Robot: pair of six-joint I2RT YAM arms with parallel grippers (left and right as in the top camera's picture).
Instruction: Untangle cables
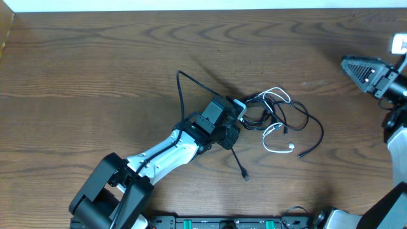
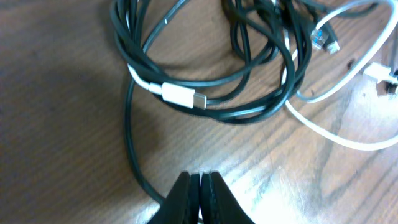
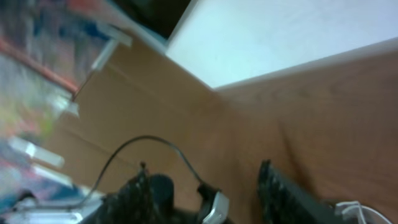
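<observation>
Surveying from the largest item down, the brown wood-grain table [image 1: 95,51] carried the work near centre frame in the overhead view. The white-and-black left arm [image 1: 165,151] reached in from the lower left. Its left gripper [image 2: 199,182] had its jaws pressed fully together at the bundle's left edge. A black cord ran up to the tips, but whether it was pinched could not be told. The right gripper [image 1: 357,67] stood at upper right, well apart from the work, jaws parted on nothing.

The bundle of thin black and white cables [image 1: 280,117] lay just right of centre, with black loops [image 2: 249,112] crossing the white cord [image 2: 336,134].

Judgement: anchor one black strand, take the free white loop at the bundle's lower right, and draw it outward slowly. The small white plug [image 2: 180,96] lying among the black loops may snag.
</observation>
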